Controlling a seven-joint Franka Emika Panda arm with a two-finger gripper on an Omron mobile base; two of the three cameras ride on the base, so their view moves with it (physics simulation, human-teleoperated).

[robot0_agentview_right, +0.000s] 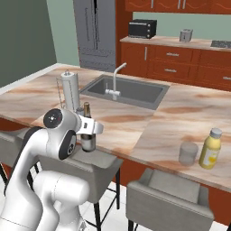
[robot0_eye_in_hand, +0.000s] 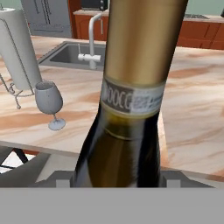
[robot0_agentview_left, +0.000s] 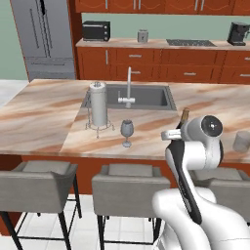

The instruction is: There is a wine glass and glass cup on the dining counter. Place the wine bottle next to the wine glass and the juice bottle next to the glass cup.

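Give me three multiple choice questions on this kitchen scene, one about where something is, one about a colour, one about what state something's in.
1. The juice bottle stands beside:
A the glass cup
B the faucet
C the toaster

2. The juice bottle's cap is:
A red
B white
C black

3. The wine bottle is:
A lying in the sink
B upright, close before the gripper
C tipped onto a stool

Answers: 1 A, the right base view shows them side by side on the dining counter. 2 B, the cap looks white. 3 B, the hand view shows its neck upright, with the wine glass off to one side.
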